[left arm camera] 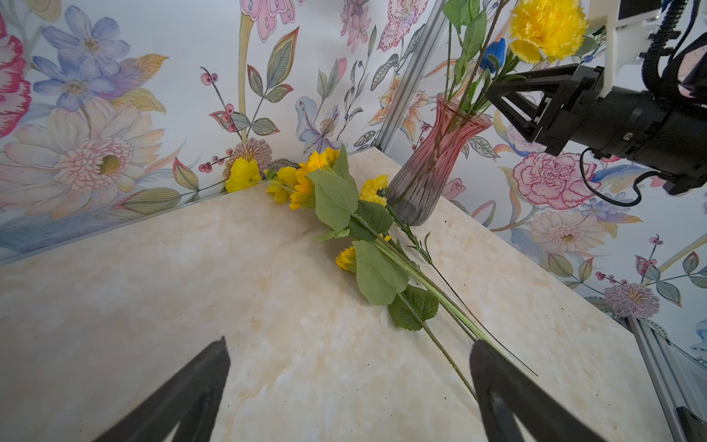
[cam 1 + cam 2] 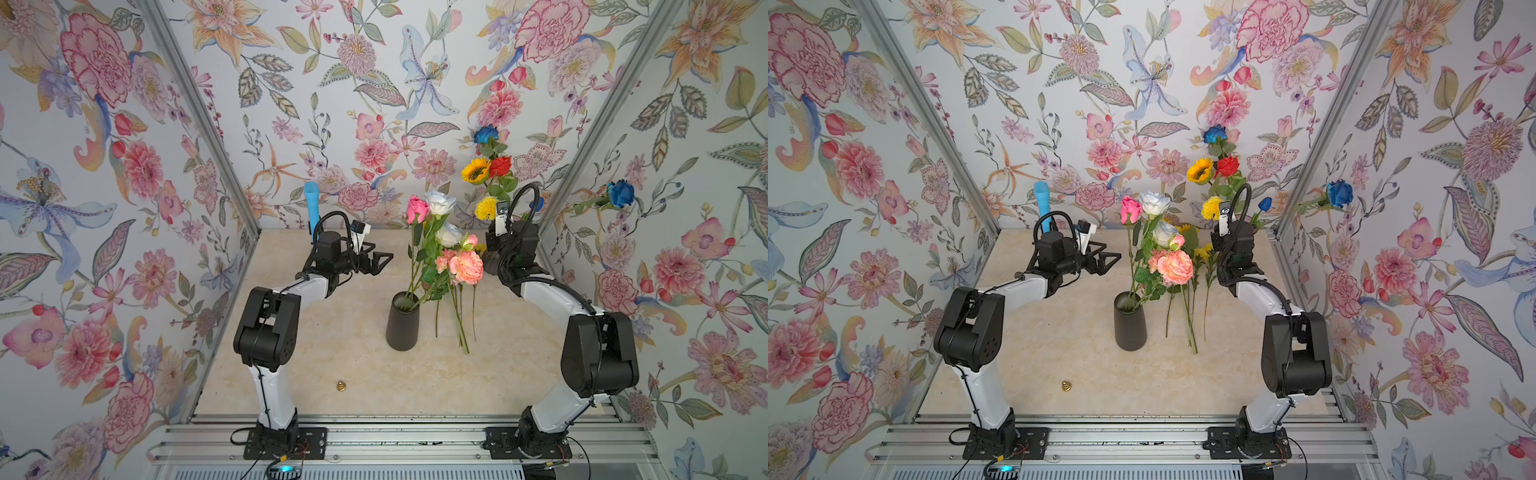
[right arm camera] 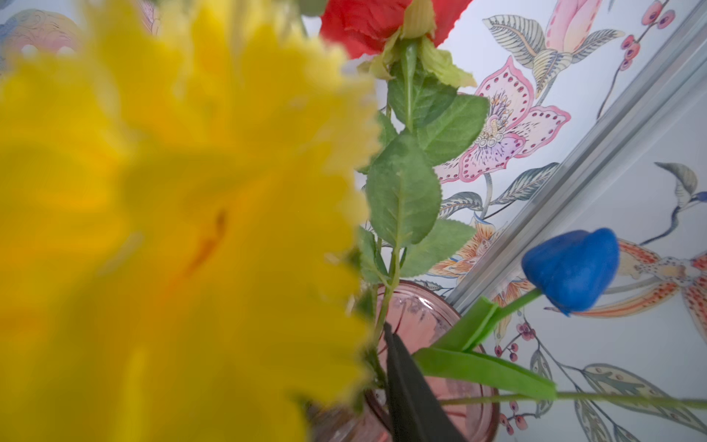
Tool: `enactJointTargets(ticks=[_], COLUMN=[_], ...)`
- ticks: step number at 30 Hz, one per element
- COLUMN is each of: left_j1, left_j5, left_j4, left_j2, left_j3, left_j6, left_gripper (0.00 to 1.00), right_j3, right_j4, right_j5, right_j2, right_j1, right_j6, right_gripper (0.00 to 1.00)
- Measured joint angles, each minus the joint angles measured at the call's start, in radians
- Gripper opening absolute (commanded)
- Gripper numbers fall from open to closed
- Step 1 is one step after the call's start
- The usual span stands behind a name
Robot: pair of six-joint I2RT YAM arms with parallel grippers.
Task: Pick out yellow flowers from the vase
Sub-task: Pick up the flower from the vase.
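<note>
- Narrow jaws on right gripper (image 1: 493,92), at the stems just above pink vase (image 1: 428,164) mouth; cannot tell if clamped on yellow pompom (image 1: 547,28) stem or just alongside.
- Wide open and empty on left gripper (image 2: 382,264), well apart from pink vase, past black vase (image 2: 402,322).
- Confirm pompom stem alone between pads; red rose (image 2: 500,165) and blue tulip (image 3: 572,268) stems crowded into same mouth.
- Lift straight up along pink vase axis until stem end is clear of rim. Avoid sideways pull: likely tip-over.
- Probably next: sunflower (image 2: 476,170), also in pink vase, above pompom.
- Lay down with yellow flowers (image 1: 306,180) already out, on table (image 1: 191,306) just beside pink vase base.
- Tight behind pink vase: corner post (image 1: 405,76) and walls near. Open room only in front.
</note>
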Motion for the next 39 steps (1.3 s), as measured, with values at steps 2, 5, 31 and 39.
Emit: enactJointTargets(ticks=[2,5,31,39], left_j1=[0.000,0.000,0.000,0.000], left_j5=[0.000,0.000,0.000,0.000], left_j4=[0.000,0.000,0.000,0.001], left_j2=[0.000,0.000,-0.003,-0.020], left_j3=[0.000,0.000,0.000,0.000], left_j6=[0.003,0.006,0.006,0.006], left_gripper=[1.00,1.00,1.00,1.00], right_j3=[0.000,0.001,-0.001,-0.006], right_j4=[0.000,0.000,-0.033,-0.112], right_j5=[0.000,0.000,0.030,0.027], right_j2=[0.000,0.000,-0.150,-0.307], right_j1=[0.000,0.000,-0.010,-0.010], right_j6=[0.000,-0.005,-0.010,0.010], right_gripper=[0.23,0.14,0.00,0.00])
